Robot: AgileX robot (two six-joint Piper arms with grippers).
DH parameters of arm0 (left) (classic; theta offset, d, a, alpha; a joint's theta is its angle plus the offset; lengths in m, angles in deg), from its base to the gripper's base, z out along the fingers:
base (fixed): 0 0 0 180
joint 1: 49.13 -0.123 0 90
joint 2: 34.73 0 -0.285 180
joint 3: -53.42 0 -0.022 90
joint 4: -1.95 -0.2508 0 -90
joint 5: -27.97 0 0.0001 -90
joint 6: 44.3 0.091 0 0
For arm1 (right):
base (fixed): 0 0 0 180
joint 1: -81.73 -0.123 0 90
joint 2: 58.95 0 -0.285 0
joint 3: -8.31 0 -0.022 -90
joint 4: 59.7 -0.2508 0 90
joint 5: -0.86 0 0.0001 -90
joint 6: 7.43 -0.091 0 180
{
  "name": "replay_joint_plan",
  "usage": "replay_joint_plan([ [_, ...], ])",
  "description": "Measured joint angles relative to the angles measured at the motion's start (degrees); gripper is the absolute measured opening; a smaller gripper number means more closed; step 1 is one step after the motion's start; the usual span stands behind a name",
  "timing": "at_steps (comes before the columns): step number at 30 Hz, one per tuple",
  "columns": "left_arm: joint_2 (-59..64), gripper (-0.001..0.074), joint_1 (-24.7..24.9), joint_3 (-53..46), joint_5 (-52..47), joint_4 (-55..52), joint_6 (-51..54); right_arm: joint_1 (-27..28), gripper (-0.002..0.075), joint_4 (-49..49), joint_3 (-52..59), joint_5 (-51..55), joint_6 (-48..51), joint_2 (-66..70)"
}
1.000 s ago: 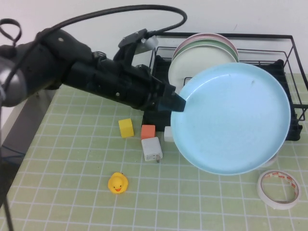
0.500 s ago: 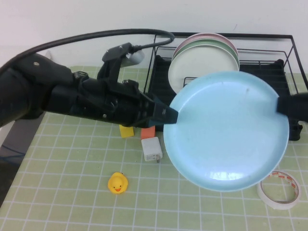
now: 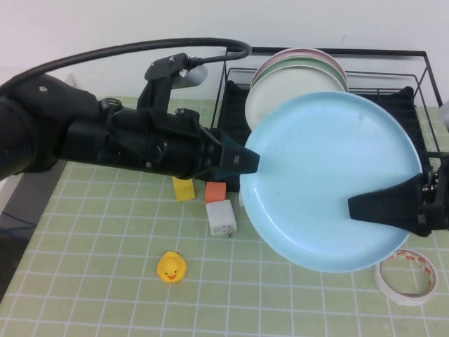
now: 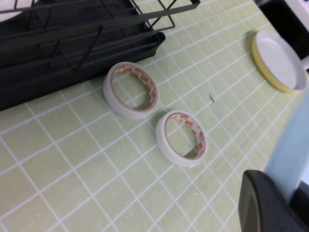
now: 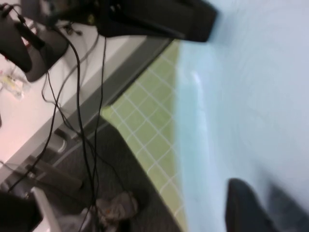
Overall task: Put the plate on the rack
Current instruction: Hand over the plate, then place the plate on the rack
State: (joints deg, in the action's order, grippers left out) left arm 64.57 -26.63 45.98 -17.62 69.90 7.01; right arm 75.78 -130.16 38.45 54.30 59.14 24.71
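Observation:
The light-blue plate (image 3: 330,175) hangs tilted in the air in front of the black wire rack (image 3: 393,98). My left gripper (image 3: 249,160) is shut on the plate's left rim; the left wrist view shows the plate's edge (image 4: 292,150) pinched between its jaws (image 4: 292,203), with the rack (image 4: 72,43) beyond. My right gripper (image 3: 354,208) reaches in from the right at the plate's lower right rim, closing. One of its fingers (image 5: 244,205) lies over the plate's face (image 5: 251,96) and casts a shadow beside it. The other finger is hidden.
White, green and pink plates (image 3: 287,91) stand in the rack's left end. On the mat lie a yellow cube (image 3: 184,187), orange cube (image 3: 216,191), white charger (image 3: 222,217), toy duck (image 3: 171,267) and tape roll (image 3: 405,275). A second tape roll (image 4: 133,89) and yellow-rimmed dish (image 4: 280,60) lie nearby.
The left arm shifted the plate slightly left and down, then back up. The right gripper came in from the right edge and now reaches over the plate's lower right part.

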Motion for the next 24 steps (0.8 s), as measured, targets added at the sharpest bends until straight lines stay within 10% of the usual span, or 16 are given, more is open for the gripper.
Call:
replay_joint_plan([
  [7, -0.1, 0.0078, 0.0, 0.0, -0.12, -0.78, 0.64, 0.0, 0.0176, -0.68, 0.0, -2.47, 3.38, 0.54],
  [16, -0.48, 0.0445, -2.05, 0.0, -1.56, -2.68, -0.68, 0.0, 0.0147, -0.9, -1.56, -7.97, 12.67, 0.53],
  [24, -5.22, 0.0283, -12.12, 0.0, -5.24, -16.33, -13.74, 0.0, 0.0145, -0.9, -8.11, -16.4, 20.68, 2.73],
])
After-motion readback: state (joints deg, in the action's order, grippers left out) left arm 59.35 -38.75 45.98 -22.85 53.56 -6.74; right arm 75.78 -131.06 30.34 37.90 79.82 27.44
